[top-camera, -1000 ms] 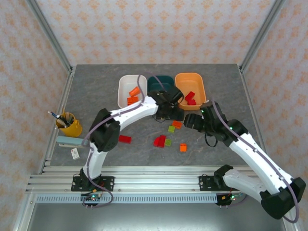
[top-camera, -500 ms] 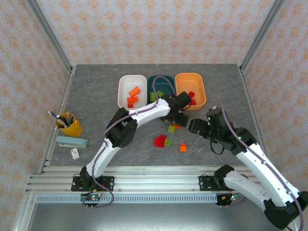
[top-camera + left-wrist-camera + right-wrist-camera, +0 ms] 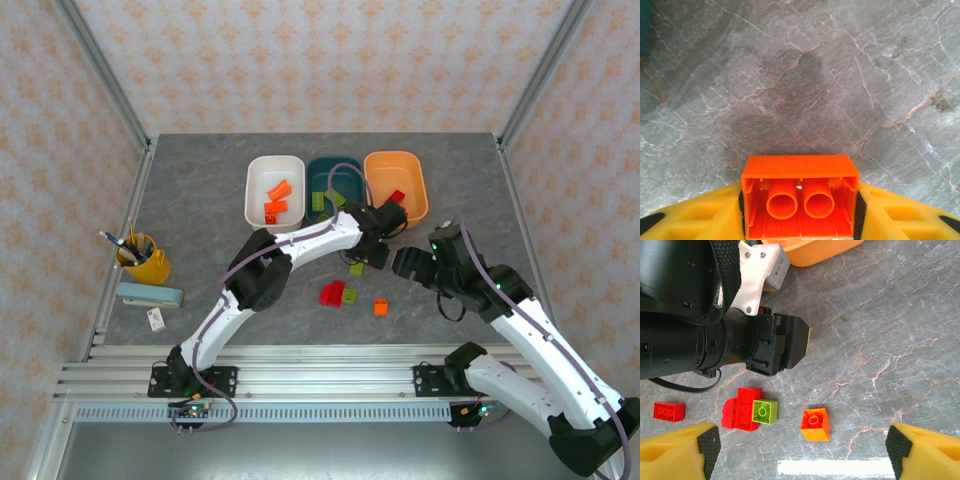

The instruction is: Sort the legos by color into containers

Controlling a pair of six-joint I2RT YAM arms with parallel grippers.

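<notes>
My left gripper [image 3: 800, 200] is shut on an orange brick [image 3: 800, 192], hollow side up, still on the grey table; in the top view it [image 3: 383, 250] is in front of the orange bin [image 3: 396, 185]. My right gripper [image 3: 802, 450] is open above a loose orange brick [image 3: 815, 424], a green brick [image 3: 765, 411] and a red brick [image 3: 742, 409]. The white bin [image 3: 258, 180] holds orange bricks [image 3: 278, 190], the teal bin [image 3: 333, 172] green ones, the orange bin a red brick [image 3: 396, 196]. Another green brick [image 3: 356, 268] lies by the left gripper.
The left arm's black wrist [image 3: 715, 340] reaches across just beyond the right gripper. A small red brick [image 3: 669, 411] lies to the left. A yellow pen cup [image 3: 143, 260] and a stapler [image 3: 150, 295] stand at the table's left edge.
The left arm has come down in front of the orange bin, and the orange brick that lay there is now in its gripper. The right arm drew back a little.
</notes>
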